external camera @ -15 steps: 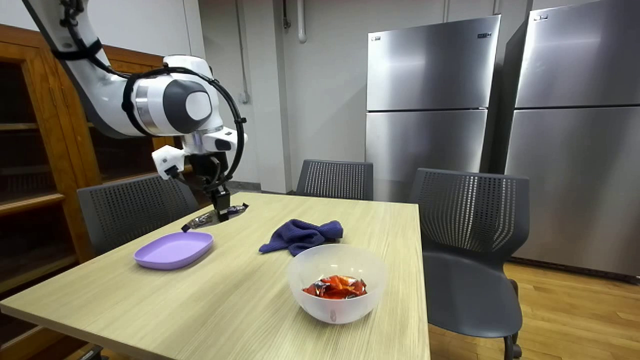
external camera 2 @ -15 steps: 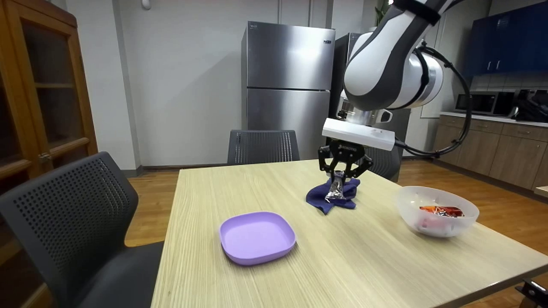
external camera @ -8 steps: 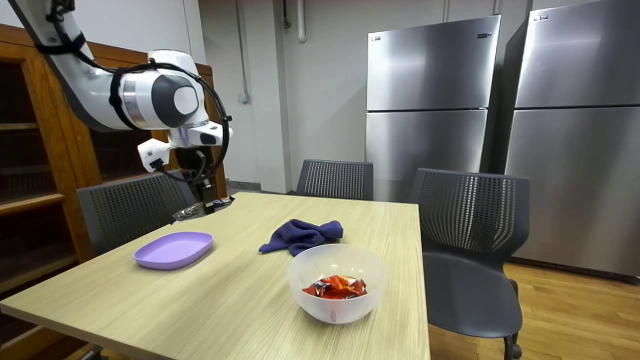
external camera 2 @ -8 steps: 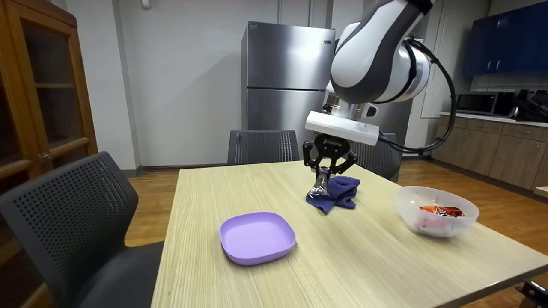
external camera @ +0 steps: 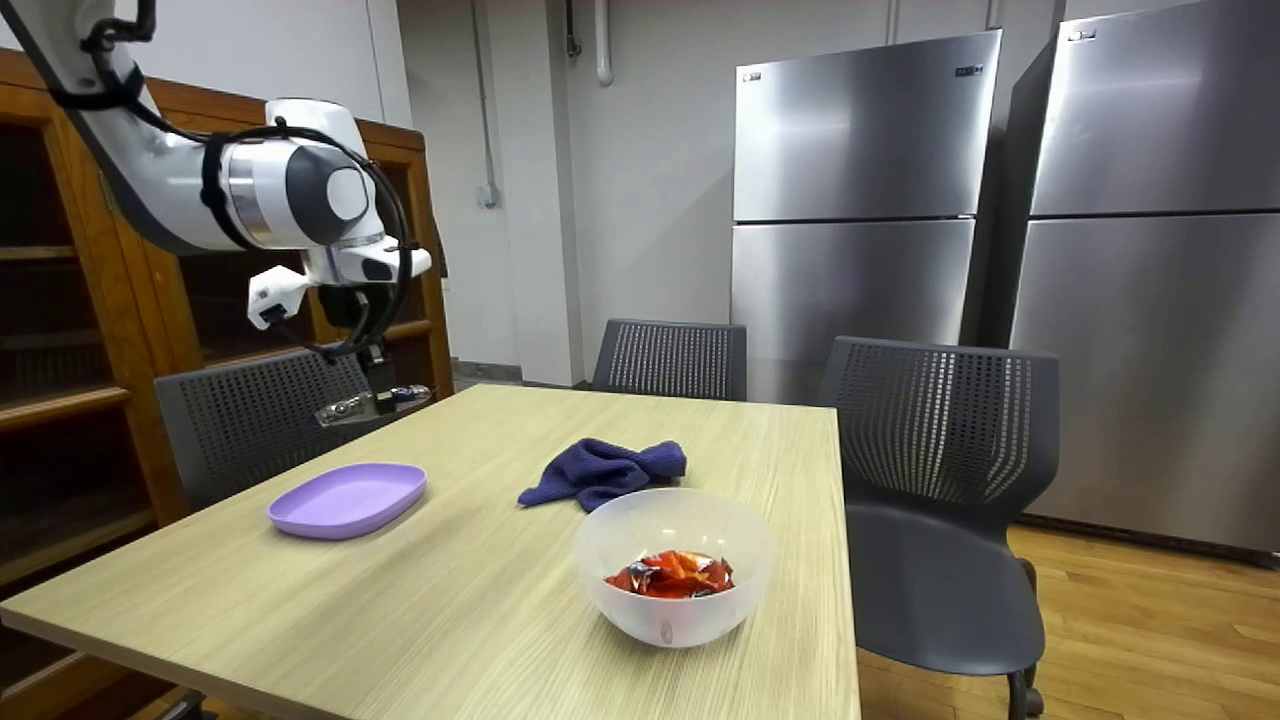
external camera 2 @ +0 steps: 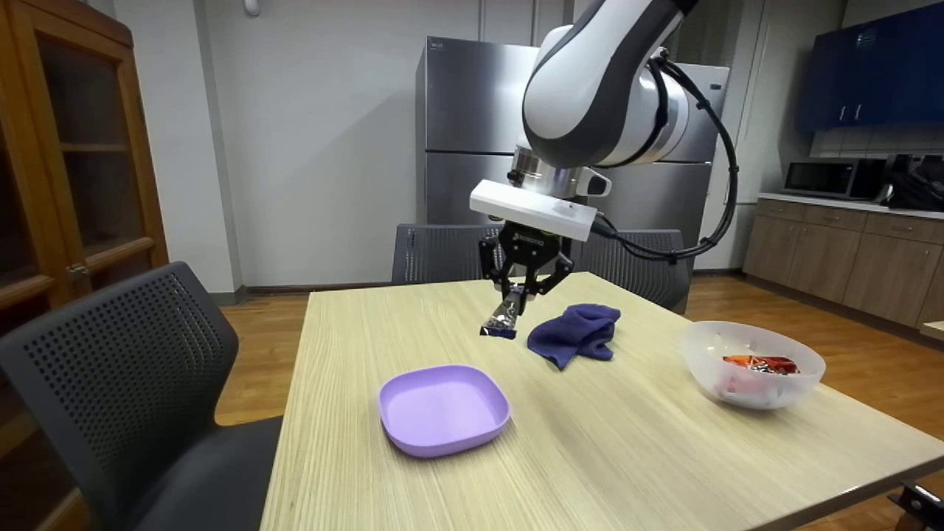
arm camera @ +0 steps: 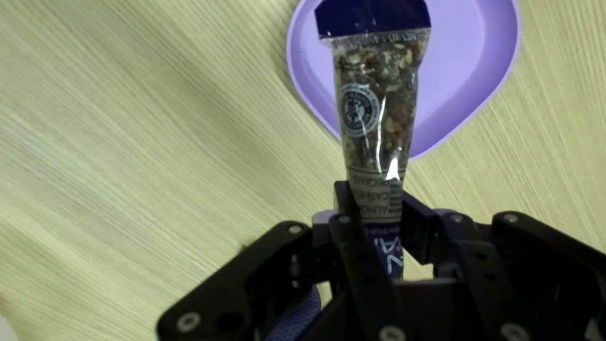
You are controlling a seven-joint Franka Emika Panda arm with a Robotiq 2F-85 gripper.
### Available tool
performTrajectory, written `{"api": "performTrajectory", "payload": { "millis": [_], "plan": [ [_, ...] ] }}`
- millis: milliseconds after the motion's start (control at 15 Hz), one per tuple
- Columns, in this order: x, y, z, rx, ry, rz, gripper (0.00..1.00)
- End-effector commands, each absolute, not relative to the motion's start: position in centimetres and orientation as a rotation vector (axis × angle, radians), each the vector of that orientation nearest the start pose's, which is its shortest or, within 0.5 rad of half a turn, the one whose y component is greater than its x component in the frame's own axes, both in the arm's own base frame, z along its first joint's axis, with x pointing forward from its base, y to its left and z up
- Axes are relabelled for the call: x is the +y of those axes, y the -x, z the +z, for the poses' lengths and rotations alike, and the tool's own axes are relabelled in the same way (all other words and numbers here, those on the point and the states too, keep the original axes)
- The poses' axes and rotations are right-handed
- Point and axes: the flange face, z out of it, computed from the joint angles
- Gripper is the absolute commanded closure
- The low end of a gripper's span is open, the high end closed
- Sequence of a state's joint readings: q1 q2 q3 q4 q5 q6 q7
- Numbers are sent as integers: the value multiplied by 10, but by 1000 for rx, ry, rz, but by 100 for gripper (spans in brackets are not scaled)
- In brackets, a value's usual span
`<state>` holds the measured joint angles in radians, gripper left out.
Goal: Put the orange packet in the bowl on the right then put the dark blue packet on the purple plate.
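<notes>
My gripper [external camera 2: 516, 292] is shut on the dark blue packet [external camera 2: 503, 317], a clear-sided bar wrapper with dark blue ends. It holds the packet above the table, between the cloth and the plate. The gripper [external camera: 380, 388] and packet [external camera: 346, 409] also show in an exterior view, above and behind the plate. In the wrist view the packet [arm camera: 378, 113] runs up from between the fingers [arm camera: 376, 208], its far end overlapping the purple plate [arm camera: 454, 94]. The plate shows bare in both exterior views [external camera: 347, 498] [external camera 2: 444, 409]. The orange packet [external camera: 675, 574] lies inside the translucent bowl [external camera: 670, 622].
A crumpled dark blue cloth [external camera 2: 575, 334] lies on the table between plate and bowl [external camera 2: 748, 394]. It also shows in an exterior view [external camera: 605, 472], and a corner shows in the wrist view [arm camera: 298, 315]. Dark chairs [external camera: 940, 430] stand round the table [external camera: 480, 610].
My gripper has moved left in both exterior views, carrying the dark blue packet from in front of the cloth toward the plate. The plate, bowl, orange packet and cloth have not moved.
</notes>
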<state>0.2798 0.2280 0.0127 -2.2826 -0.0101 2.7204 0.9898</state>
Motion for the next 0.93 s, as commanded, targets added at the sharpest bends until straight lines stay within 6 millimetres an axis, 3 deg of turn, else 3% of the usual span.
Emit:
{"api": "performTrajectory", "payload": {
  "millis": [0, 333, 867],
  "plan": [
    [189, -549, 274, 1039, 2830, -229, 94],
    [213, -569, 261, 1070, 2835, -188, 94],
    [243, -590, 224, 1096, 2883, -105, 94]
  ]
}}
